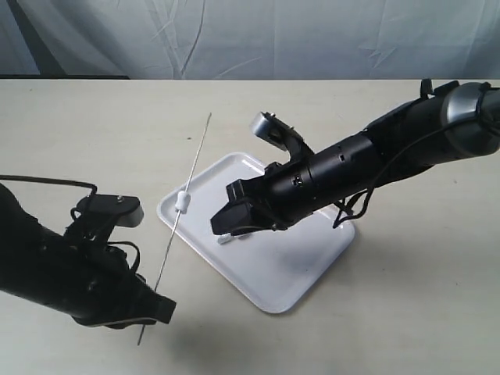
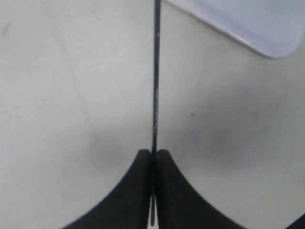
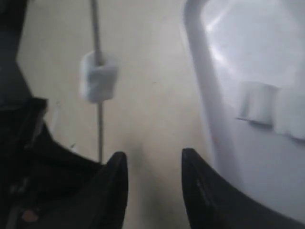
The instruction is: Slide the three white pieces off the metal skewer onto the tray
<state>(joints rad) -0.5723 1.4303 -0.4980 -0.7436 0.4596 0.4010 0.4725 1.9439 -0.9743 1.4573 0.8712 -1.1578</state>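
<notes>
The thin metal skewer (image 1: 193,168) slants up from the lower left, and my left gripper (image 1: 158,306) is shut on its near end; the rod (image 2: 155,86) runs straight out from between the closed fingers. One white piece (image 1: 184,201) is still threaded on the skewer beside the tray's left corner, seen also as a soft cylinder (image 3: 98,76). Two white pieces (image 3: 271,109) lie on the white tray (image 1: 312,266), partly hidden under my right arm in the exterior view (image 1: 226,239). My right gripper (image 3: 153,160) is open and empty, low over the tray's left part.
The tray (image 2: 248,21) shows as a corner at the edge of the left wrist view. A pale tabletop (image 1: 94,133) surrounds everything, with a wrinkled white backdrop (image 1: 250,35) behind. My left arm's dark body (image 3: 28,181) lies close to the right gripper.
</notes>
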